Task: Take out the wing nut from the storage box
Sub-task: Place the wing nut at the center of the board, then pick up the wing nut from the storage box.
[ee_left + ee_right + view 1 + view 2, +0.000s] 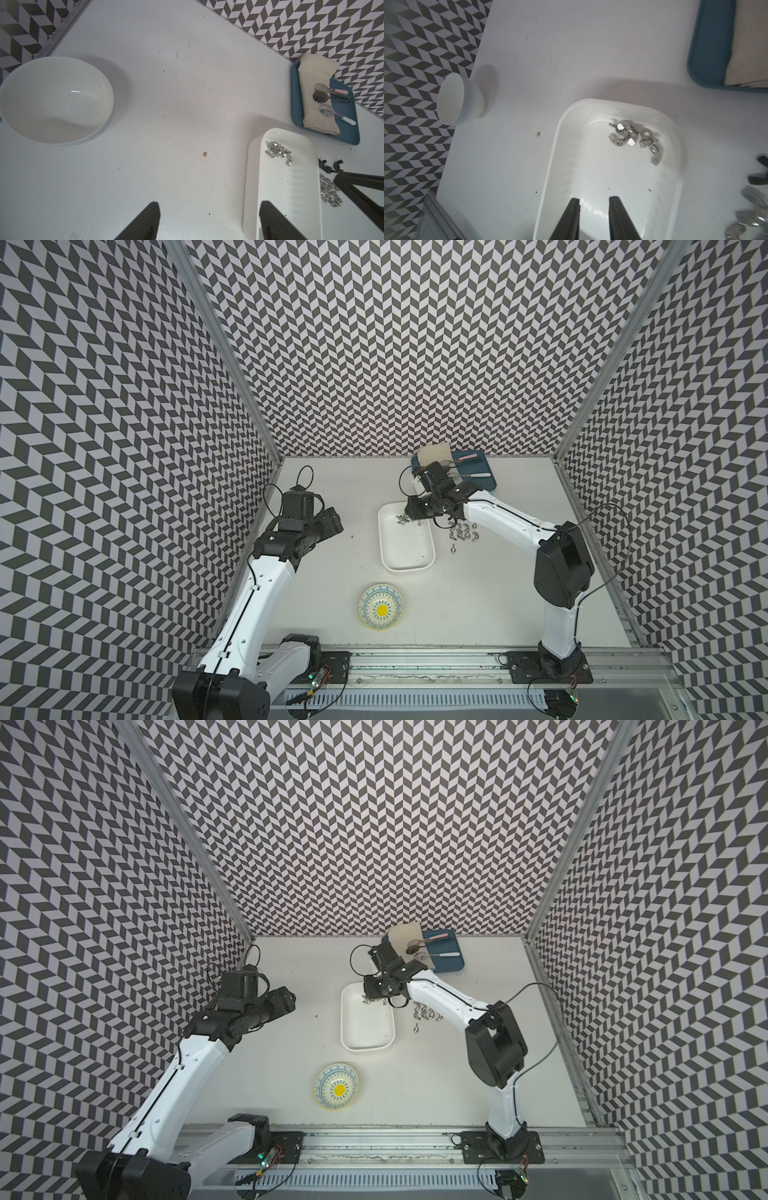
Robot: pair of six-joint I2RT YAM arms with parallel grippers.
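Right claw over far end of storage box, wing nuts just beside it

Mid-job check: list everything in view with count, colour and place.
storage box: one, white, mid-table, under the right claw.
wing nuts in the box: small cluster, silver, far end; count unclear.
wing nuts on the table: loose pile, silver plus a few dark, beside the box, right arm's side.
patterned bowl: one, yellow and teal, nearer the robot than the box.
white bowl: one, white, near the left arm's wall.
blue tray: one, far table edge.
cloth: one, cream, folded on the tray.
spoons: three, pink, dark and white handles, on the tray.
left claw: open, empty, away from the box.
right claw: open, empty, over the box.
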